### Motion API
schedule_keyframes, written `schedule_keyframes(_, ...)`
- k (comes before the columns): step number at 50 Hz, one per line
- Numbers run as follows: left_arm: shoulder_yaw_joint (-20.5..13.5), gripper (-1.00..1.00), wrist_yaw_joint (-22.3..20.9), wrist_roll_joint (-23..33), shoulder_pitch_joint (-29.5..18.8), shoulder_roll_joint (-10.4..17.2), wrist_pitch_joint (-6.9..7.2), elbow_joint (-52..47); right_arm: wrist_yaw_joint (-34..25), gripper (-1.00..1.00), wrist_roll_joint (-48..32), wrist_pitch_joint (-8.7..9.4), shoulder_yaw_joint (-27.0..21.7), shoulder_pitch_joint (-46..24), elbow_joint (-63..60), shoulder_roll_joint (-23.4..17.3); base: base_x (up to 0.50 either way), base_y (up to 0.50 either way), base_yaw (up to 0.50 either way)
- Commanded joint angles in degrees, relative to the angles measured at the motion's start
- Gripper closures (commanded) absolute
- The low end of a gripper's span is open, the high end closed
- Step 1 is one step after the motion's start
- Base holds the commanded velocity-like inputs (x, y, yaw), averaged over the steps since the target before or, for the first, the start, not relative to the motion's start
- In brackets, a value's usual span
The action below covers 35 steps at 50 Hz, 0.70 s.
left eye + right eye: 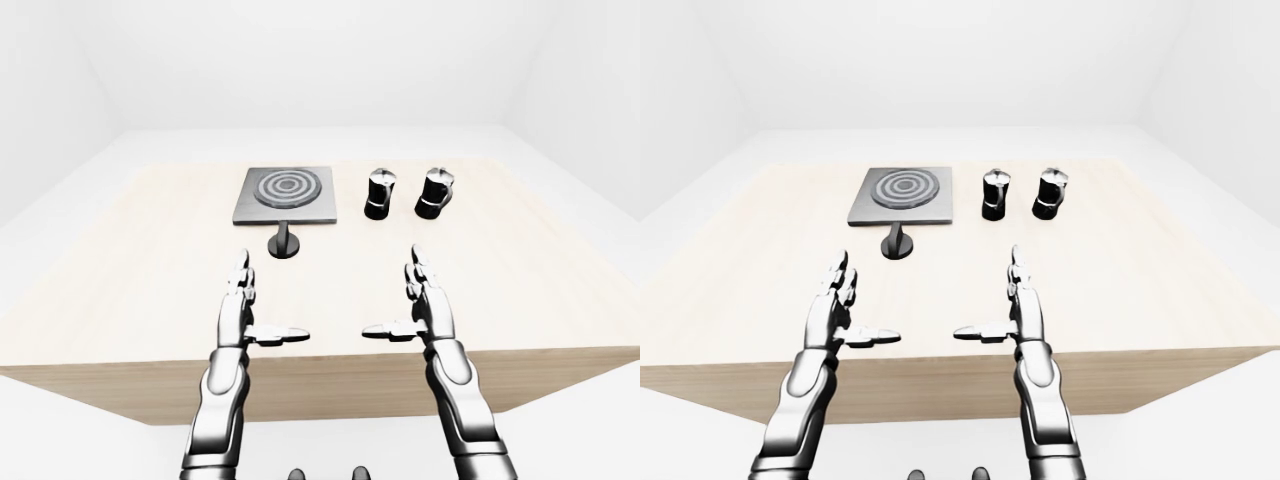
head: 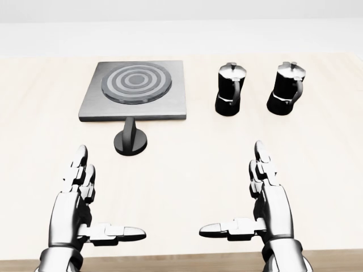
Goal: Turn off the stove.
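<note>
Stove (image 2: 134, 90): grey plate with ringed burner, up and slightly right of the left hand (image 2: 79, 198). Knob (image 2: 131, 140): black, just below the plate, nearest that hand, untouched. Left hand: fingers spread wide, empty. Right hand (image 2: 266, 201): likewise wide, empty; two moka pots (image 2: 231, 89) above it. Step: approach, not yet begun. Next move likely calls for a reach to the knob, then a twist.

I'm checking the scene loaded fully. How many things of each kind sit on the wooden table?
Flat grey square stove plate with ringed burner: 1
Round black stove knob on a disc base: 1
Black and silver moka pots: 2
Total: 4, all on the light wooden table. Both robot hands hover open, holding nothing.
</note>
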<state>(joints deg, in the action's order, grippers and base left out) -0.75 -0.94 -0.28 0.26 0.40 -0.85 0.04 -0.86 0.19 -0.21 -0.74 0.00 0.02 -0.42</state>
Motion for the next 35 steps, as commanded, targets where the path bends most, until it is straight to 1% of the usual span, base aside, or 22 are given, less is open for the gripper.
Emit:
schedule_keyframes(1, -1.1, -1.0, -1.7, -0.3, 0.8, 0.6, -1.51, -0.4, -1.3, -1.0, -0.1, -0.08, -1.1, -0.2, 0.2, -0.7, 0.0, 0.0, 0.0)
schedule_keyframes(2, -1.1, -1.0, -1.6, -0.2, 0.6, 0.6, -1.82, 0.0, -1.2, -1.0, -0.1, 0.42, -1.1, -0.2, -0.2, -0.6, 0.0, 0.0, 0.0)
schedule_keyframes(4, -1.0, -1.0, -1.7, -0.1, 1.0, 0.6, -1.62, -0.7, -1.3, -1.0, 0.0, -0.29, -1.1, -0.2, 0.5, -0.7, 0.0, 0.0, 0.0)
schedule_keyframes(6, -1.0, -1.0, -1.7, 0.0, 0.9, 0.5, -2.56, 0.0, -1.5, -1.0, 0.0, 0.1, -1.1, -0.4, 0.6, -0.7, 0.0, 0.0, 0.0)
schedule_keyframes(7, -0.9, -1.0, -1.4, 0.4, 1.2, 0.5, -3.54, 0.1, -1.6, -1.0, -0.1, 0.34, -1.0, -0.4, 0.4, -0.7, 0.0, 0.0, 0.0)
schedule_keyframes(9, -0.9, -1.0, -1.5, 0.4, 1.4, 0.5, -3.68, -0.1, -1.7, -1.0, -0.1, 0.46, -0.9, -0.4, 0.3, -0.7, 0.0, 0.0, 0.0)
schedule_keyframes(10, -0.8, -1.0, -1.7, 0.4, 1.5, 0.5, -4.09, -0.1, -1.7, -1.0, -0.2, 0.38, -0.9, -0.4, 0.3, -0.6, 0.0, 0.0, 0.0)
schedule_keyframes(16, -0.8, -1.0, -1.9, 0.6, 1.6, 0.6, -4.11, -0.1, -1.9, -1.0, -0.3, 0.74, -0.8, -0.6, 0.2, -0.6, 0.0, 0.21, 0.0)
schedule_keyframes(21, -0.7, -1.0, -2.1, 0.7, 1.8, 0.5, -4.15, 0.3, -2.0, -1.0, -0.3, 0.26, -0.8, -0.6, 0.7, -0.7, 0.03, 0.41, 0.0)
schedule_keyframes(25, -0.8, -1.0, -1.7, 1.0, 1.5, 0.4, -4.15, 0.7, -1.9, -1.0, -0.5, 0.32, -0.7, -0.4, 0.2, -0.6, 0.04, 0.41, 0.0)
schedule_keyframes(28, -0.8, -1.0, -1.6, 0.8, 1.5, 0.4, -4.15, 0.3, -2.0, -1.0, -0.6, -0.15, -0.8, -0.4, 0.4, -0.6, 0.04, 0.39, 0.0)
schedule_keyframes(31, -0.8, -1.0, -1.7, 0.7, 1.9, 0.5, -4.07, -0.9, -1.9, -1.0, -0.6, 0.21, -0.7, -0.4, -0.1, -0.6, 0.04, 0.32, 0.0)
schedule_keyframes(32, -0.7, -1.0, -1.7, 0.8, 2.0, 0.4, -4.15, -0.9, -1.9, -1.0, -0.7, 0.75, -0.6, -0.4, -0.6, -0.5, 0.03, 0.32, 0.0)
schedule_keyframes(35, -0.8, -1.0, -1.5, 0.8, 1.8, 0.4, -4.15, -0.4, -2.0, -1.0, -0.5, 0.0, -0.7, -0.4, 0.1, -0.6, 0.04, 0.32, 0.0)
